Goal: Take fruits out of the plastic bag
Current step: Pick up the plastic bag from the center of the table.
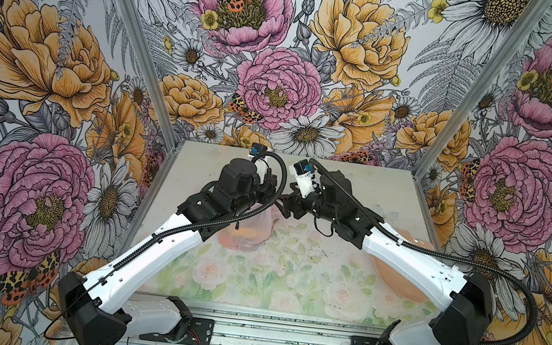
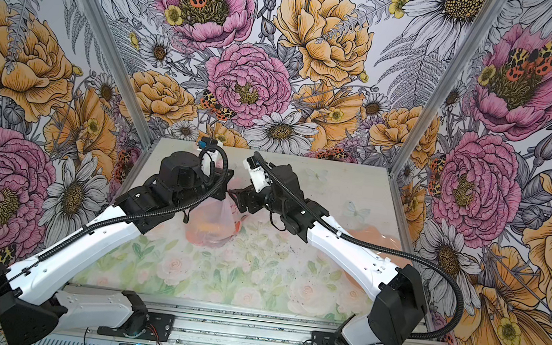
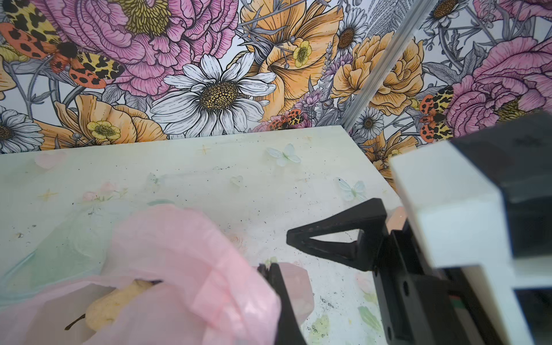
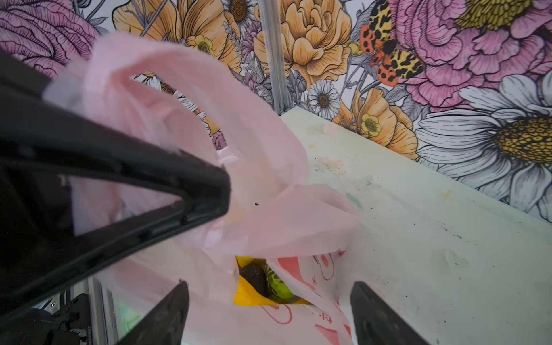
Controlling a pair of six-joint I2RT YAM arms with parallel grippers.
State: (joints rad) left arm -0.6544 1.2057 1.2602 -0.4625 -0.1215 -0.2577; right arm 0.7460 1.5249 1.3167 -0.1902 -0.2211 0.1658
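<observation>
Right wrist: fruits (image 4: 276, 283) inside open plastic bag (image 4: 283, 221)

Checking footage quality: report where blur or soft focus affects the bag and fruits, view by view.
Right wrist view: plastic bag handle soft, fruits inside sharper. Left wrist view: bag and nearby right arm blurred. Both top views: sharp, evenly lit.

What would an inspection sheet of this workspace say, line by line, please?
Surface: table, pale floral print, dark specks.
Job's things: plastic bag held up by a handle; fruits inside, yellow, dark and green seen through its mouth.
Clutter: peach dish, partly under the right arm.
Grippers: left gripper shut on the bag's handle; right gripper open at the bag's mouth.
Cables: black conduits along both arms.
Surroundings: floral walls.
</observation>
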